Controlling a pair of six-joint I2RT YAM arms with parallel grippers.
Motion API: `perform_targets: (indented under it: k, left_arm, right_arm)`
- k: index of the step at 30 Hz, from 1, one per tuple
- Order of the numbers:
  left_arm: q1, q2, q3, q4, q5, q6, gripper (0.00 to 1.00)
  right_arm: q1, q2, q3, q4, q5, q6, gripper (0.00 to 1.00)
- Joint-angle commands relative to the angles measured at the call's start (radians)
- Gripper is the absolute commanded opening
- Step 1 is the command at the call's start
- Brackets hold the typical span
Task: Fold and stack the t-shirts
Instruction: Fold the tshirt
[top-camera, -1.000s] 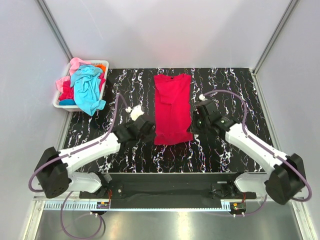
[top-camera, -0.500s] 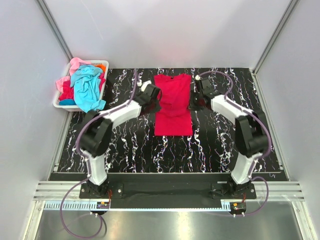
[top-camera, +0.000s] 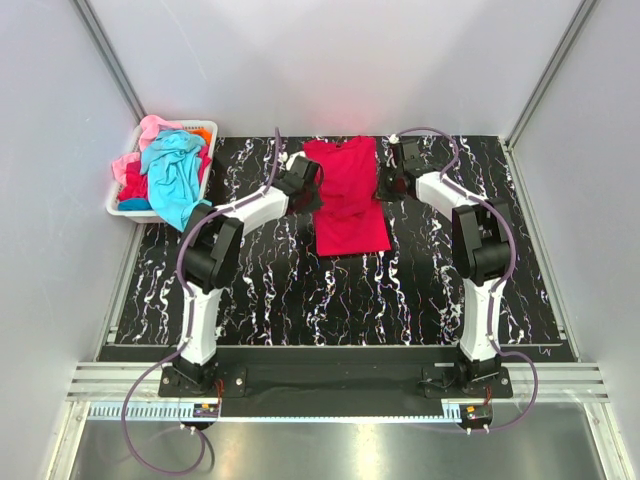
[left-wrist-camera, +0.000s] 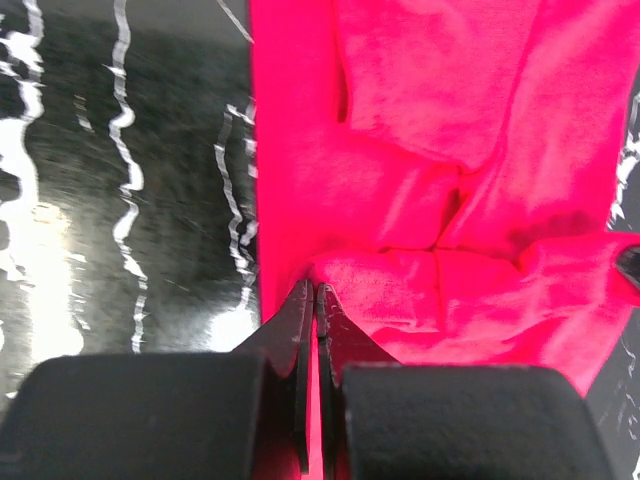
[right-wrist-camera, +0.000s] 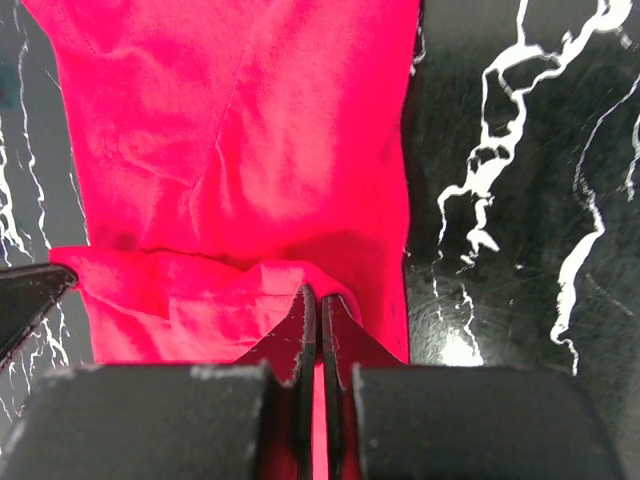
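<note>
Left wrist view showed the left pincer (left-wrist-camera: 308, 292) clenched on a doubled edge of the soft crimson-red cloth t-shirt (left-wrist-camera: 420, 140), with a sliver of red pinched between its black fingers. The right pincer (right-wrist-camera: 312, 297) was likewise clamped on the opposite side of the same fold. Each held one corner of the folded-over end, apparently so that the pair could carry it evenly towards the collar and lay one half over the other without skewing.

The shirt lay lengthwise at the far middle of the black marbled worktop (top-camera: 430, 290), its lower part doubled over. At the far left corner stood one white plastic basket (top-camera: 122, 212), heaped with a turquoise t-shirt (top-camera: 172, 175), a pink t-shirt (top-camera: 150, 127) and a scrap of orange cloth (top-camera: 205, 132). Counted: two pincers, one shirt in the fold, at least three waiting, one basket.
</note>
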Motion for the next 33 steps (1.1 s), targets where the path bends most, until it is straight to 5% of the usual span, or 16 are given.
perform_targets:
  k: [1, 10, 12, 13, 14, 16, 18, 26, 29, 33]
  left_arm:
    - [0.009, -0.033, 0.019, 0.039, -0.044, 0.022, 0.0]
    - [0.032, -0.058, -0.026, 0.116, -0.015, 0.045, 0.0]
    - [0.037, -0.046, -0.018, 0.122, -0.018, 0.05, 0.02]
    - [0.043, -0.043, -0.018, 0.128, -0.026, 0.053, 0.08]
    - [0.043, -0.043, -0.021, 0.133, -0.041, 0.053, 0.24]
    - [0.044, -0.053, -0.05, 0.171, -0.111, 0.056, 0.35]
    - [0.046, -0.085, -0.096, 0.221, -0.177, 0.056, 0.49]
    - [0.046, -0.243, -0.279, 0.367, -0.294, 0.0, 0.51]
    - [0.047, -0.282, -0.314, 0.378, -0.274, -0.016, 0.52]
    - [0.054, -0.296, -0.3, 0.345, -0.071, -0.025, 0.5]
  right_arm:
    - [-0.011, 0.002, 0.057, 0.036, -0.019, -0.021, 0.0]
    - [-0.02, 0.039, 0.12, 0.036, -0.036, -0.021, 0.0]
    - [-0.025, 0.07, 0.141, 0.036, -0.04, -0.013, 0.09]
    - [-0.025, 0.083, 0.163, 0.039, -0.04, -0.008, 0.38]
    - [-0.028, 0.102, 0.173, 0.036, -0.037, 0.001, 0.51]
    - [-0.026, 0.12, 0.195, 0.037, 0.012, 0.005, 0.63]
    - [-0.029, 0.12, 0.2, 0.036, 0.075, 0.022, 0.67]
    - [-0.029, 0.012, 0.082, 0.085, 0.277, 0.041, 0.66]
    - [-0.032, -0.041, 0.02, 0.117, 0.29, 0.041, 0.66]
    - [-0.034, -0.104, -0.041, 0.117, 0.25, 0.059, 0.65]
